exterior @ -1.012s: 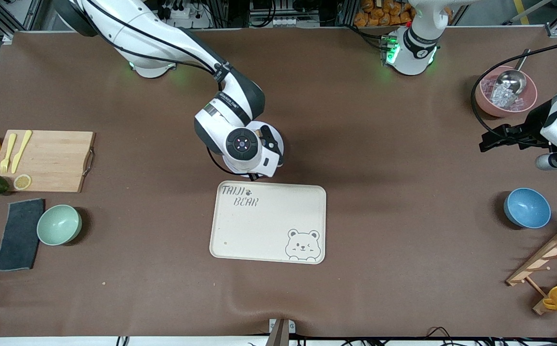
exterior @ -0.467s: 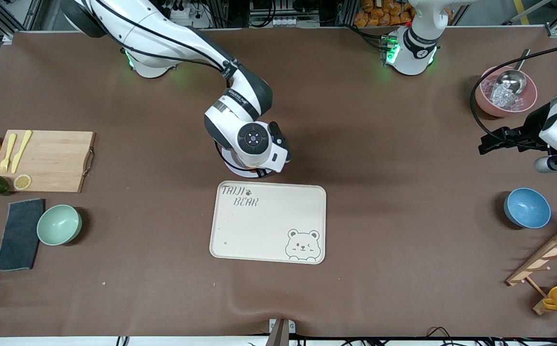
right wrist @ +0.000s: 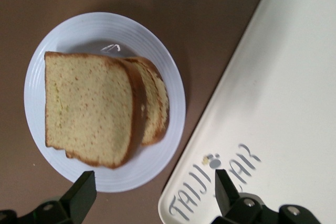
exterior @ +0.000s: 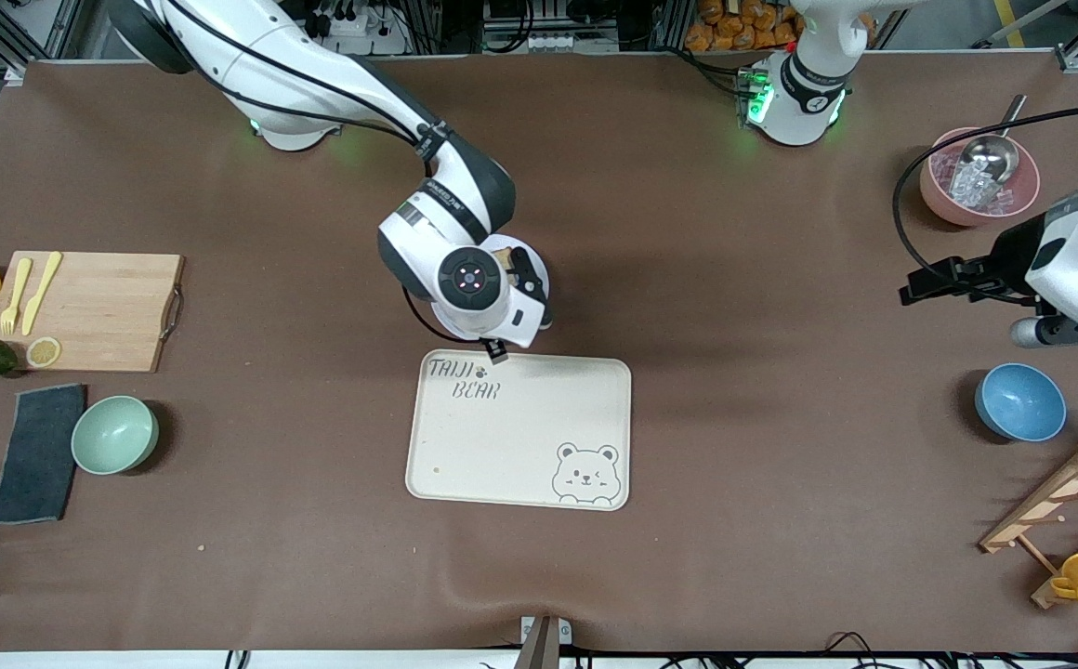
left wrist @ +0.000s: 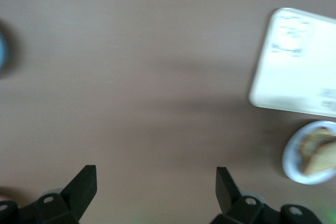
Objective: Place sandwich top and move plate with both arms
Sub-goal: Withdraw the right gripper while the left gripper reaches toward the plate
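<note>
Looking down through the right wrist view, you see the sandwich top [right wrist: 86,106] lying flat on the plate [right wrist: 110,32], offset over a second slice whose crust edge peeks out beside it. The right gripper [right wrist: 152,190] hangs over the plate with its two black fingers spread wide and nothing between them. The bread is free of the claw.

From the front view, your plate [exterior: 533,265] sits toward the middle of the table, mostly hidden under the right arm's wrist, just beside the edge of the bear-print tray [exterior: 520,432] that faces the robots' bases. Plate and tray look a hair apart, though the wrist covers the gap, so you can't be sure.

Your left gripper [left wrist: 156,184] waits in the air over bare brown table near the left arm's end, fingers set well apart and empty. In the front view the left gripper [exterior: 915,286] points toward the table's middle, with the pink bowl [exterior: 943,206] of ice and a metal scoop toward the robots' edge, and the blue bowl [exterior: 1020,401] toward the front camera's edge.

The left wrist view shows the plate and tray small and blurred in the distance.
</note>
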You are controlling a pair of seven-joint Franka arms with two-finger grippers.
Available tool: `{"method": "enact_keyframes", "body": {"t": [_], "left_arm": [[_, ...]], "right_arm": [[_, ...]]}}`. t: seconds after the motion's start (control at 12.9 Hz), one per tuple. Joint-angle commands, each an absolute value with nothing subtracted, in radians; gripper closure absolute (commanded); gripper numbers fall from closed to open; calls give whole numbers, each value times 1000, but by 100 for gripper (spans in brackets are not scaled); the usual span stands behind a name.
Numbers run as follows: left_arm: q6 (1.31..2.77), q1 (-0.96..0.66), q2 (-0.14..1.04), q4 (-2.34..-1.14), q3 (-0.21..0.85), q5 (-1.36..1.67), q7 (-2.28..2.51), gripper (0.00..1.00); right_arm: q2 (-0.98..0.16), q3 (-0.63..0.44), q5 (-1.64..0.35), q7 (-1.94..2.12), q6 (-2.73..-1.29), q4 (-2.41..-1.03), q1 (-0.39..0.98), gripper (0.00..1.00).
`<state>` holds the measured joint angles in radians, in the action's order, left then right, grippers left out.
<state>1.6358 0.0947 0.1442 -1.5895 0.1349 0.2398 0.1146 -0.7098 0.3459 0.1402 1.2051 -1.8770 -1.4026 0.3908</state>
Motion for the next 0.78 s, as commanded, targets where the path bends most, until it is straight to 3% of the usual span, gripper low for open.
{"method": "enact_keyframes", "body": {"t": [0.0,0.23,0.7], "left_arm": [[1666,94,193,-1592,140,342,103,0],[1678,89,253,-1627,144,460,34,0],[1956,77,255,-1986,189,812,-326,0]], "right_arm": [[-644,364,138,1204,-1838,-1407,318,0],[-594,361,140,1190,-1806,-1416,182,0],[-516,357,115,1030,-1802,-1439,-199,0]]}}
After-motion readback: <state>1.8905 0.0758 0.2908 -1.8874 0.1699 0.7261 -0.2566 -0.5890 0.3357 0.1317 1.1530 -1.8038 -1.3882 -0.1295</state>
